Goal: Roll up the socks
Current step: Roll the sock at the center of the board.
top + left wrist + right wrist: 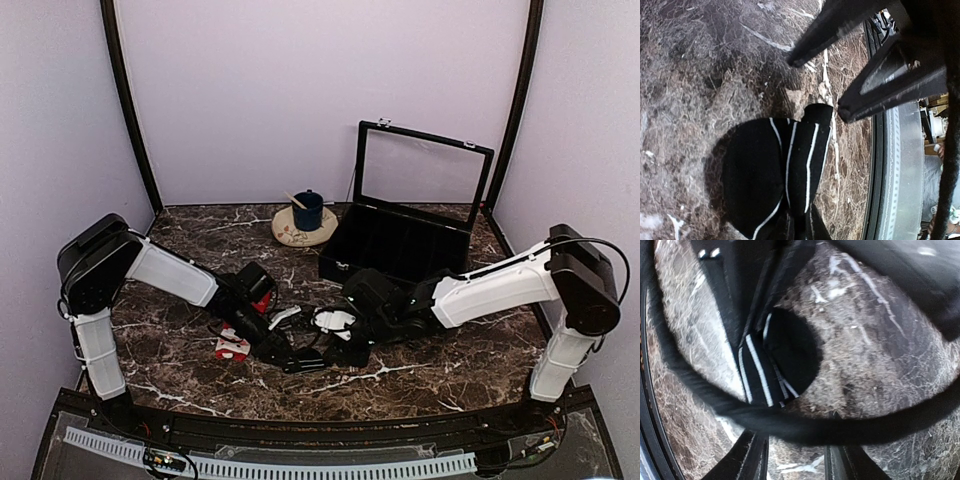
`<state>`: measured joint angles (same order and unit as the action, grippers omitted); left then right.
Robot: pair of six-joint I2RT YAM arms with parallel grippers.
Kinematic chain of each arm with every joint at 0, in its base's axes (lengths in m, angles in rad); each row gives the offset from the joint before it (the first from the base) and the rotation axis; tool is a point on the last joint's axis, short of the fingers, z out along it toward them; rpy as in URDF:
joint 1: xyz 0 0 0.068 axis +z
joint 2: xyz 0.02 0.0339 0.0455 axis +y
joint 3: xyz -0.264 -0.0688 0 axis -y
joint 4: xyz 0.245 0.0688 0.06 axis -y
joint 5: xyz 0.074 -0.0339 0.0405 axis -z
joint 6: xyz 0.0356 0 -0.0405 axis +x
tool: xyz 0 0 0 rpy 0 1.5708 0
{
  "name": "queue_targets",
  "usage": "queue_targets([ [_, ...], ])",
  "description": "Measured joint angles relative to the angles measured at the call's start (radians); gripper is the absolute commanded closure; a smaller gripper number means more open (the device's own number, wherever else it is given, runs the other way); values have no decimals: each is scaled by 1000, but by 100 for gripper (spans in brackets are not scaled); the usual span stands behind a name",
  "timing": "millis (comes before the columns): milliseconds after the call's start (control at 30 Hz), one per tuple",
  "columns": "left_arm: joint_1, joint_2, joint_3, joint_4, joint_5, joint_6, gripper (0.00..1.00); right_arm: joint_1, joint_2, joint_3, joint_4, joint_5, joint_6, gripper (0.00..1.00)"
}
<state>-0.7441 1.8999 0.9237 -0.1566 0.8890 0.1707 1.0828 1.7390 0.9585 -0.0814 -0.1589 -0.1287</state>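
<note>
The black sock (pixel 780 175) with thin white stripes lies bunched on the marble table. My left gripper (pixel 800 231) is shut on its near end. In the right wrist view the same sock (pixel 790 352) sits ahead of my right gripper (pixel 796 460), which is open and holds nothing, with a black cable crossing in front. The left gripper (pixel 752 322) reaches in there from the top. In the left wrist view the right gripper (pixel 815 85) hovers open just beyond the sock's far end. The red sock (pixel 232 347) lies beside the left wrist. Both grippers (pixel 300 360) (pixel 337 343) meet at table centre.
A black case (pixel 400 250) with its clear lid raised stands at the back right. A blue cup (pixel 308 210) on a pale saucer (pixel 292 236) sits at the back centre. The table's front edge with its rail (pixel 892 175) runs close beside the black sock.
</note>
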Motion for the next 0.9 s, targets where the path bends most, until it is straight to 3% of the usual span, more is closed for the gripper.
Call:
queue_targets([
  [900,13,37,24,-51,66,-11,100,86,93,79,-45,29,-125,63],
])
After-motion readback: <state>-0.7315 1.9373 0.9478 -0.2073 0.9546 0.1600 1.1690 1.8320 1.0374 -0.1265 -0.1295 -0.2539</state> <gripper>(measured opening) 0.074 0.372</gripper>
